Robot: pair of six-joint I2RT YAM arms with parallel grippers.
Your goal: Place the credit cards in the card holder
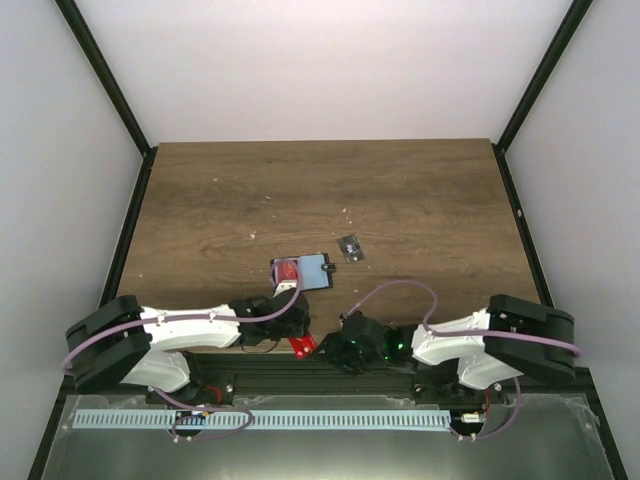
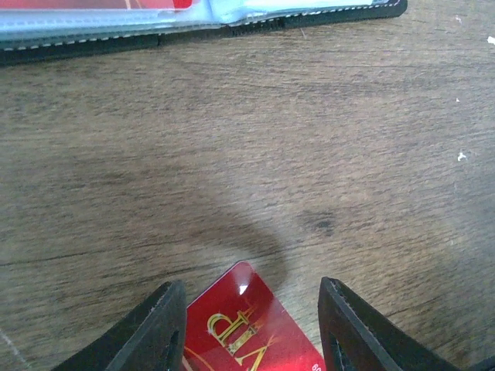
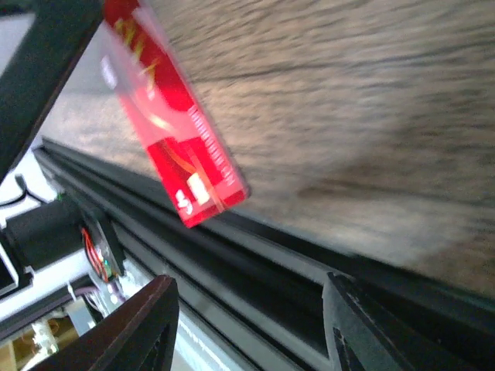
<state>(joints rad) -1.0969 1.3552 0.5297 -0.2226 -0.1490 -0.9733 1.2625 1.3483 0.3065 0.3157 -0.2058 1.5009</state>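
The card holder [image 1: 318,270] lies open on the wooden table, its clear sleeves up and a red card [image 1: 288,272] in its left half. Its black edge [image 2: 309,19] crosses the top of the left wrist view. A small dark grey card [image 1: 350,248] lies just right of it. Another red card with gold letters [image 2: 247,328] lies between the fingers of my open left gripper [image 2: 251,286], by the table's front edge [image 1: 302,345]. From the right wrist this card [image 3: 178,147] overhangs the edge. My right gripper [image 3: 249,280] is open and holds nothing.
A black metal rail [image 3: 309,270] runs along the table's front edge under my right gripper [image 1: 345,342]. Dark frame posts [image 1: 130,230] border the table at left and right. White specks dot the wood.
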